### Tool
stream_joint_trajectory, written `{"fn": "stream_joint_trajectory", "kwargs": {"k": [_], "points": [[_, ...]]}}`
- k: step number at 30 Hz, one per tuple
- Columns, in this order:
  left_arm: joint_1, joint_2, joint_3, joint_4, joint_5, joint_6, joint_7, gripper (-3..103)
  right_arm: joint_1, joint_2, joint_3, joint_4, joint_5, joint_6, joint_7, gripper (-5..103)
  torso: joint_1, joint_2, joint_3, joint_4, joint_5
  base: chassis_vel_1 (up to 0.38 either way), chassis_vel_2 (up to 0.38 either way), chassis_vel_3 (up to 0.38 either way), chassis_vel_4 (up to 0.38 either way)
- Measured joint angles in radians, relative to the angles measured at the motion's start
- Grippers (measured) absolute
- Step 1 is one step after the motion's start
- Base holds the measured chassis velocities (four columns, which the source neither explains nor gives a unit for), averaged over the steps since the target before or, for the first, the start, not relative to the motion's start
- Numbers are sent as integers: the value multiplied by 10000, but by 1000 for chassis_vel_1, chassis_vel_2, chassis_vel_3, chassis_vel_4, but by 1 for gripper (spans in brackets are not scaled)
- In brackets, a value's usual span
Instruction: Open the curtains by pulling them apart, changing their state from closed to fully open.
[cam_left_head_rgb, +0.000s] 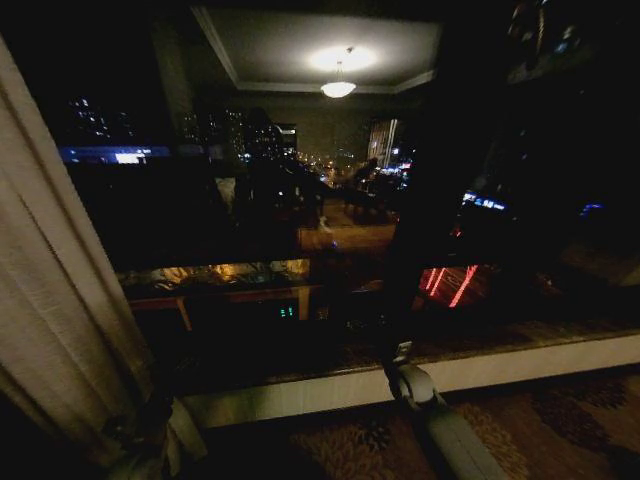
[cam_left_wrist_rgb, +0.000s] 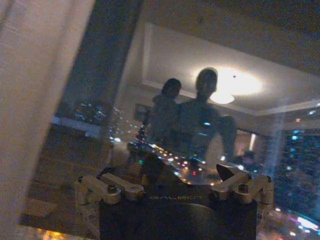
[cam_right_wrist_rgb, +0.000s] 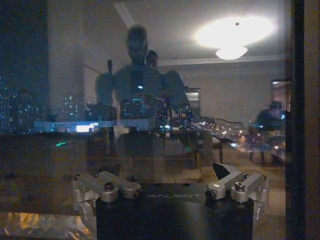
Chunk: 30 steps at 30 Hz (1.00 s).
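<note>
Dark night window (cam_left_head_rgb: 300, 200) above patterned carpet (cam_left_head_rgb: 560, 420)

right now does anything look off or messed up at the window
Nothing looks damaged or askew. The curtain is gathered at the left edge of the window, leaving the glass bare. The left gripper and right gripper face the glass, holding nothing.

The left pincer (cam_left_wrist_rgb: 172, 187) and right pincer (cam_right_wrist_rgb: 170, 187) both stand wide open, the right arm (cam_left_head_rgb: 440, 425) reaching forward.

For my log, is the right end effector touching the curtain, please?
Apart. The head view shows the right end effector by the sill, with dark window between it and the curtain at the left.
</note>
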Motion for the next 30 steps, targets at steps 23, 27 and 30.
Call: {"fn": "stream_joint_trajectory", "kwargs": {"k": [23,27,30], "points": [[54,-268,58,662,731,-892,239,100,0,0,0,0,0,0,0,100,0,0,0,0,0,0,0,0,0],[52,-302,195,624,942,-918,52,100,0,0,0,0,0,0,0,100,0,0,0,-1,0,0,0,0,0],[75,-302,263,608,1063,-981,-64,100,0,0,0,0,0,0,0,100,0,0,0,0,1,0,0,0,0]]}}
